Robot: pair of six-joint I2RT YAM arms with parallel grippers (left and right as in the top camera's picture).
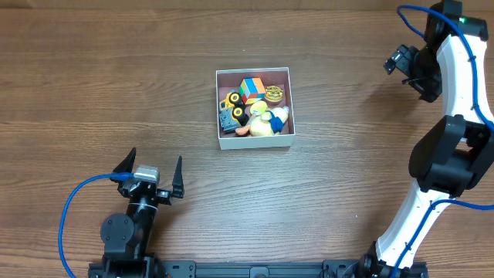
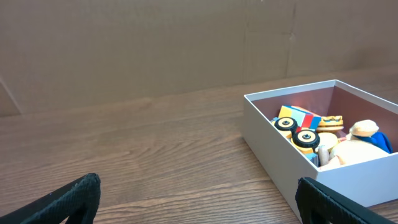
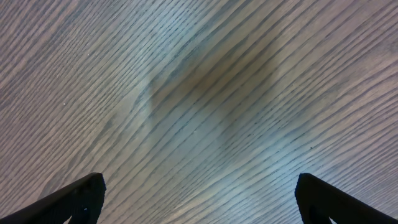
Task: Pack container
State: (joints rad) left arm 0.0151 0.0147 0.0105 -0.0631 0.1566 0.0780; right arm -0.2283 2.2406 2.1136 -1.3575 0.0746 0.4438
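Note:
The container [image 1: 255,142], a square shallow white-walled box with a pinkish-maroon inside, sits mid-table. It holds several small toys: a yellow truck with black wheels [image 1: 234,101], a multicoloured block [image 1: 252,88], a duck-like figure [image 1: 270,120]. It also shows at the right of the left wrist view [image 2: 273,143]. My left gripper [image 1: 152,171] is open and empty, raised near the front left, well short of the container; its fingertips frame bare wood [image 2: 199,202]. My right gripper [image 1: 407,68] is open and empty, raised at the far right above bare table [image 3: 199,196].
The wooden table [image 1: 93,93] spreads around the container. A blue cable [image 1: 73,208] loops by the left arm's base. The white right arm [image 1: 455,100] rises along the right edge. A brown cardboard wall [image 2: 155,50] stands beyond the table.

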